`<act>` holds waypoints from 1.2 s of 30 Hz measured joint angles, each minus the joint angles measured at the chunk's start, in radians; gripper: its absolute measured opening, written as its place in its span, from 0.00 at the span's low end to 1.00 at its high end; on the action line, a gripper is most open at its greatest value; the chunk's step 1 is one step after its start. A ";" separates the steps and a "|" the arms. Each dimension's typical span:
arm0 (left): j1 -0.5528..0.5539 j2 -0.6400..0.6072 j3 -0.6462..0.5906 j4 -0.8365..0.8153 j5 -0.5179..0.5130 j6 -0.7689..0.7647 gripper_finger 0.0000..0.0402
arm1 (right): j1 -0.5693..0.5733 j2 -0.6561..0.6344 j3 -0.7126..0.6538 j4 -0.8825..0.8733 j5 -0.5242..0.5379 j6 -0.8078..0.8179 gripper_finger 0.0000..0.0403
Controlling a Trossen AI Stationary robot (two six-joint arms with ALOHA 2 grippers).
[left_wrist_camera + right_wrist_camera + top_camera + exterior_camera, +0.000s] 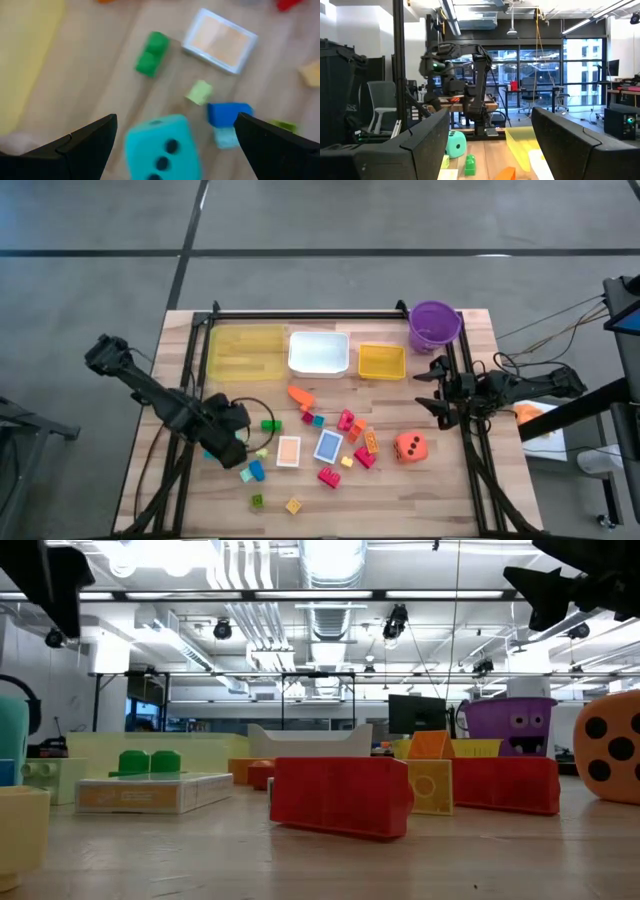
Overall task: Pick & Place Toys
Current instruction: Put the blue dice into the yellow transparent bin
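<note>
Left gripper [172,137] hangs over the teal die [162,150], fingers spread wide, nothing held. Small blocks [345,420], 2 cards and the orange die [410,447] lie mid-table. Right gripper [432,390] waits, fingers spread. No readable writing.

Left gripper [228,442]: lower left of high view, fingers spread wide. Right gripper [430,392]: right of centre, fingers apart.

Both arms are dark, jointed and matte. The left hand [172,145] has two black, wedge-shaped fingers. The right hand [432,385] is black, with thin dark cables trailing behind it.
</note>
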 joint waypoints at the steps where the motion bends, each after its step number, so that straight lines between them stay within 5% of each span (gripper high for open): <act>1: -0.015 0.014 0.015 -0.005 0.007 -0.016 0.99 | 0.000 0.000 0.000 0.000 0.000 -0.011 0.69; 14: -0.084 0.202 0.157 -0.226 0.102 -0.427 0.99 | 0.000 0.000 0.000 -0.002 0.000 -0.098 0.69; 19: -0.083 0.228 0.152 -0.243 0.166 -0.463 0.99 | 0.000 0.000 0.000 -0.002 -0.001 -0.105 0.69; 36: -0.086 0.247 0.075 -0.121 0.155 -0.455 0.99 | 0.000 0.000 0.000 -0.010 -0.002 -0.080 0.69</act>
